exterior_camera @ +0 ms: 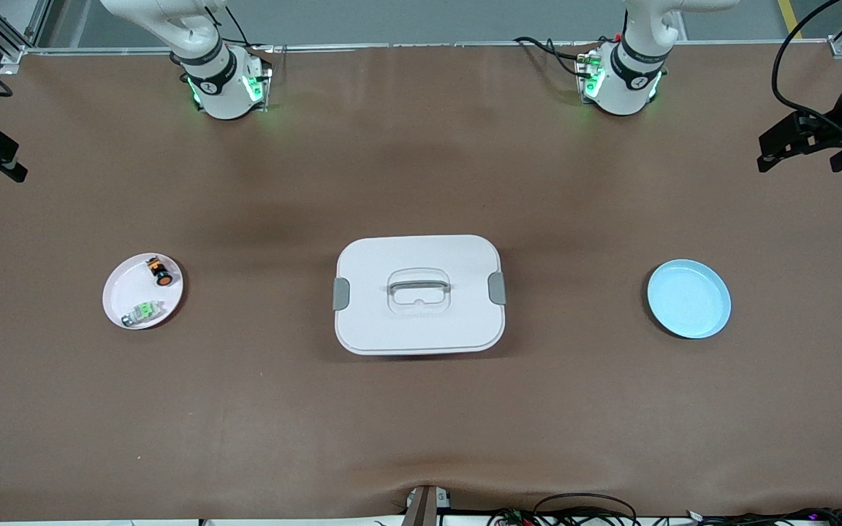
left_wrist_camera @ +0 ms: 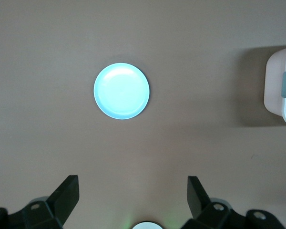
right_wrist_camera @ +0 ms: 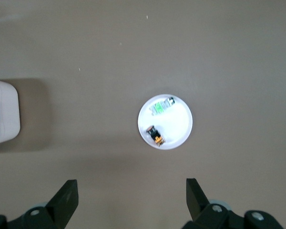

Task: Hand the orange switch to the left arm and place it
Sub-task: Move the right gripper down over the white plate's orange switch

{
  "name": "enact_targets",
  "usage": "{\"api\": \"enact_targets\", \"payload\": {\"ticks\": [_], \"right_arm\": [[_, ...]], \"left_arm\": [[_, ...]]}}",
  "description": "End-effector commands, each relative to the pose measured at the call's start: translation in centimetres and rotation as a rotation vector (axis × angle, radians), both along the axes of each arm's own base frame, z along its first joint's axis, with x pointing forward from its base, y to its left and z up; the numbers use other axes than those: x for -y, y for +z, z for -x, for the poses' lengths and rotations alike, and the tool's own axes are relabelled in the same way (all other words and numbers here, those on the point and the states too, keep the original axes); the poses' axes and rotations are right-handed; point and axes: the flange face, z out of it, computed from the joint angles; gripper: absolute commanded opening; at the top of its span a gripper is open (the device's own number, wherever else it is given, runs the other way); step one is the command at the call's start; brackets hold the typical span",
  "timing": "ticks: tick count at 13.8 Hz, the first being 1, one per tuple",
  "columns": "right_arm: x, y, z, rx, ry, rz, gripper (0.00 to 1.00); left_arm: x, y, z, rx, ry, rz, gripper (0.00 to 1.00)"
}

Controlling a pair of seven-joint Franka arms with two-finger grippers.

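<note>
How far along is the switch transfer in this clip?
Nothing is done yet: the orange switch lies on the white plate beside the green switch. Both the right gripper and left gripper hang open and empty. Left: pickup, handover clear of the box, placing, presumably on the blue plate.

Broad worktop [exterior_camera: 421, 424] covered in matte brown sheeting, slightly rippled along the edge nearest the front camera. Grey floor [exterior_camera: 421, 18] showing past the edge where the bases stand. Aluminium frame posts [exterior_camera: 15, 51] at both corners there. Tangle of black cables [exterior_camera: 582, 511] along the near edge. Soft, even overhead light, faint shadows on the sheeting.
</note>
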Motion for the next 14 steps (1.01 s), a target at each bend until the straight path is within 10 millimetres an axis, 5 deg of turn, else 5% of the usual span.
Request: {"api": "enact_targets", "payload": {"ticks": [1, 7, 11, 14], "right_arm": [[0.7, -0.9, 0.0, -0.052, -0.092, 0.004, 1.0], [2.3, -8.9, 0.0, -0.144, -0.365, -0.004, 1.0], [1.9, -15.6, 0.6, -0.169, -0.611, -0.001, 1.0], [1.9, -21.1, 1.6, -0.162, -0.626, -0.007, 1.0]], "left_arm": [[-0.7, 0.3, -0.1, -0.005, -0.004, 0.001, 1.0], [-0.9, 0.0, 0.0, -0.018, 0.019, 0.0, 1.0], [-1.1, -0.3, -0.1, -0.023, 0.024, 0.0, 1.0], [-1.0, -0.6, -0.1, -0.026, 0.021, -0.001, 1.0]]}}
